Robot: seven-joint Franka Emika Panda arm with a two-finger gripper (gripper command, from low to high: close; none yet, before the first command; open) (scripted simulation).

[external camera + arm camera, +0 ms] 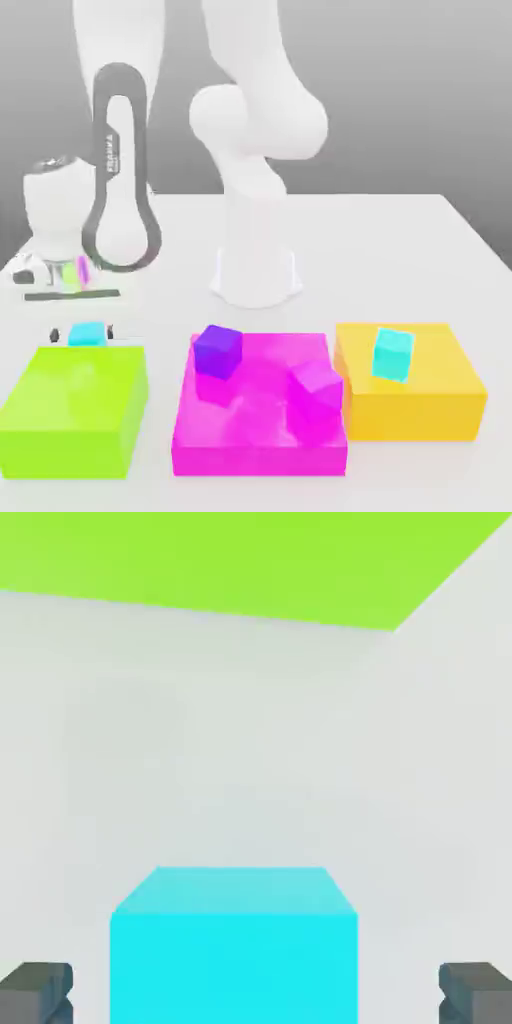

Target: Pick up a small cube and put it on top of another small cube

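Observation:
The small cube (pixel 88 333), plain sky-cyan, rests on the white table just behind the lime-green block (pixel 75 408) at the exterior view's left. My gripper (pixel 82 333) is down around it, one dark fingertip on each side. In the hand view the small cube (pixel 235 947) sits between the fingertips (pixel 35 992) of my gripper (pixel 256 994), with a gap on both sides, so the gripper is open and straddles the cube without touching it. A greener turquoise small cube (pixel 393 355) sits on the yellow block (pixel 410 395).
A big magenta block (pixel 262 405) in the middle carries a purple cube (pixel 217 350) and a magenta cube (pixel 317 388). The arm's white base (pixel 256 275) stands behind it. The lime-green block (pixel 250 562) lies close beyond the gripper.

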